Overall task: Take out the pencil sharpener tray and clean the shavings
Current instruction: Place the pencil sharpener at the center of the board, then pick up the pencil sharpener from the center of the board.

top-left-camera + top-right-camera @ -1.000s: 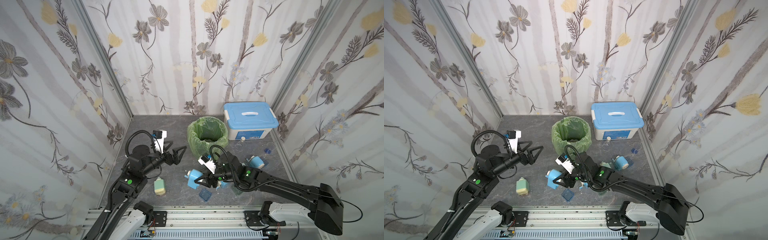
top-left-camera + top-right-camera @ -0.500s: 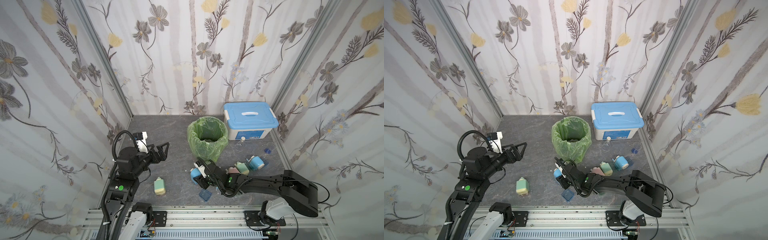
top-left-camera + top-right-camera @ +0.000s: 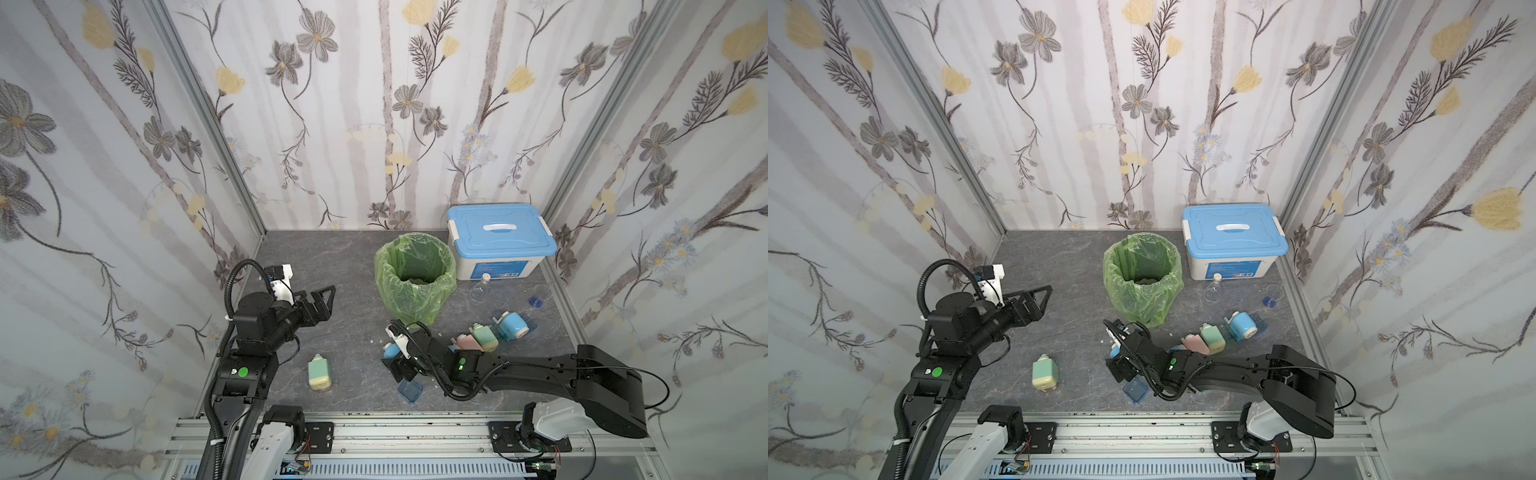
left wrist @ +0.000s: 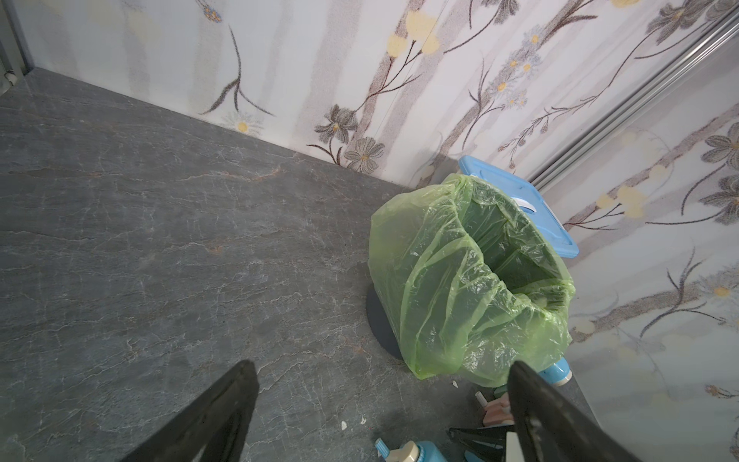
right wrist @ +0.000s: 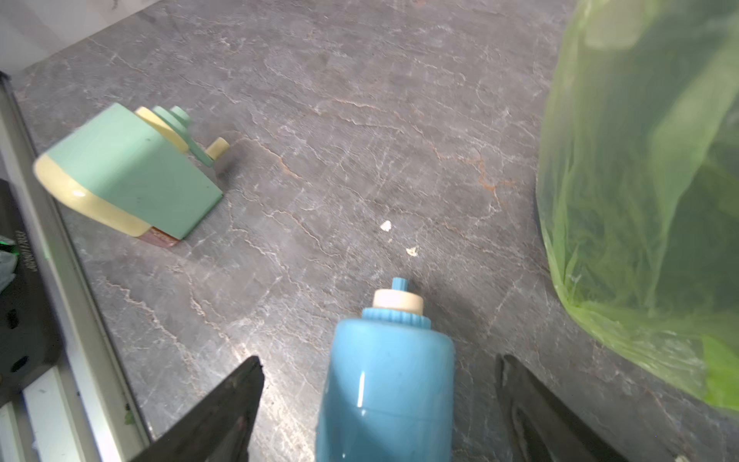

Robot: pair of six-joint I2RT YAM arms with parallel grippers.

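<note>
The pencil sharpener tray (image 3: 409, 391), a clear blue box, is out of its housing. It lies on the table (image 3: 353, 257) near the front rail, at 6 o'clock from the green-bagged bin (image 3: 413, 274). You cannot tell from here whether it holds anything.

Your right gripper (image 5: 380, 359) is low at the bin's 6 o'clock. Its fingers are spread to either side of the blue sharpener (image 5: 390, 400), which lies on its side, and neither finger is touching it. Your left gripper (image 3: 326, 296) hangs wide open and empty at the bin's 9 o'clock.

At least 2 of the shavings (image 5: 386, 226) lie loose on the table just off the sharpener's crank end, near the bin's foot.

- The sharpener's body is rounded, so a finger brushing it as you pull away would likely roll it over those flecks.
- The tray is just beside your right wrist, so a low swing toward 6 o'clock could knock it to the rail.
- The bag hangs slack close by, so a finger could snag it and tip the bin.
</note>
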